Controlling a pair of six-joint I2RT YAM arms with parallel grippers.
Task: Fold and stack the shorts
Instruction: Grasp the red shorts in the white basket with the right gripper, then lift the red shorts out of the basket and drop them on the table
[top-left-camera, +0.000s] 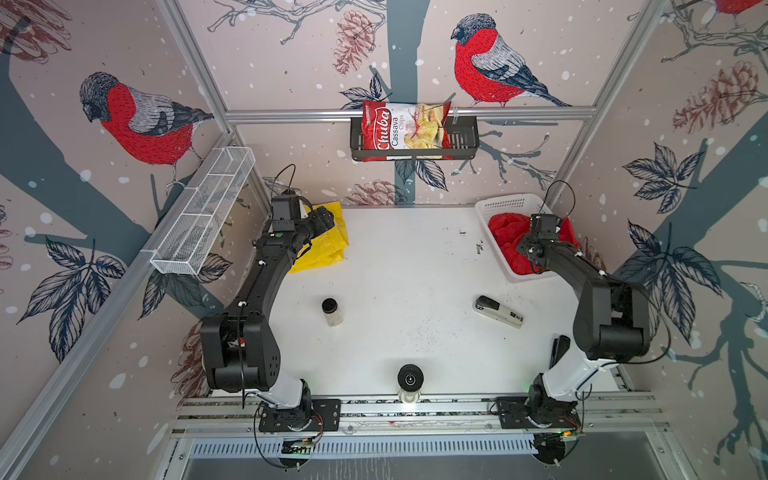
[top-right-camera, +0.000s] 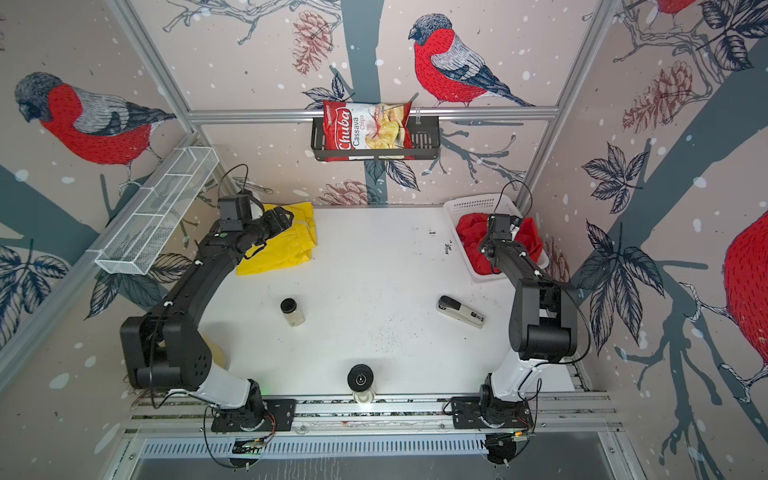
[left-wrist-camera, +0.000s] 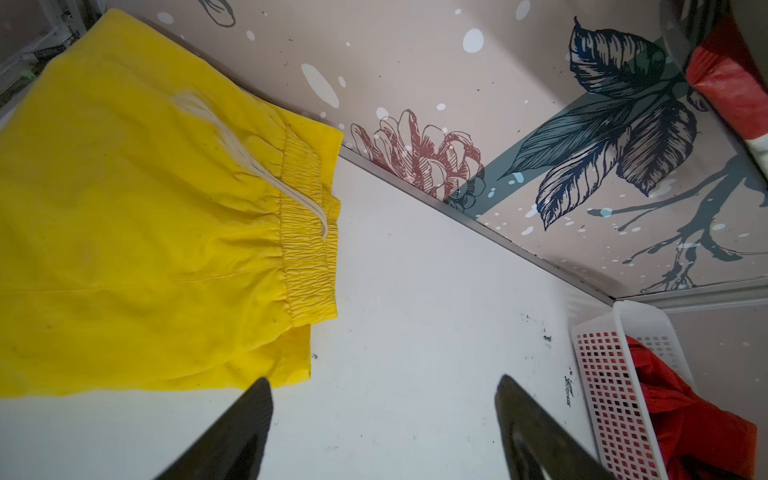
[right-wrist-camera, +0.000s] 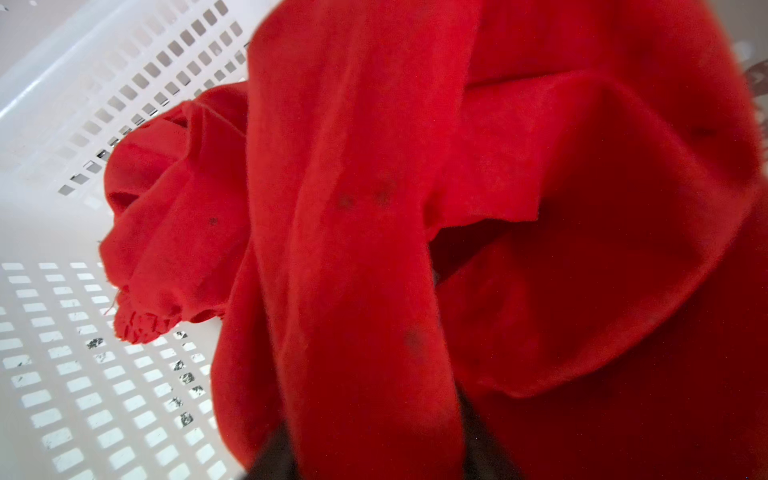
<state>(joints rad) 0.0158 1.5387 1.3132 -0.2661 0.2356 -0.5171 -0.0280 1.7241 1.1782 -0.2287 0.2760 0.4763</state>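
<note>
The yellow shorts (top-left-camera: 324, 245) (top-right-camera: 286, 249) lie flat at the table's back left, with the elastic waistband and white drawstring showing in the left wrist view (left-wrist-camera: 145, 249). My left gripper (top-left-camera: 323, 219) (left-wrist-camera: 384, 378) hovers over their edge, open, with only bare table between its fingers. The red shorts (top-left-camera: 507, 232) (top-right-camera: 469, 232) sit crumpled in the white lattice basket (top-left-camera: 507, 203) at the back right. My right gripper (top-left-camera: 528, 251) (right-wrist-camera: 378, 436) reaches down into that basket. A thick fold of the red shorts (right-wrist-camera: 374, 208) runs between its fingers and hides the tips.
A small black-capped jar (top-left-camera: 331, 311) and a stapler (top-left-camera: 496, 311) lie mid-table. A black-topped bottle (top-left-camera: 410, 380) stands at the front edge. A wire shelf (top-left-camera: 203, 212) hangs on the left wall, and a rack with a chips bag (top-left-camera: 405, 126) on the back wall.
</note>
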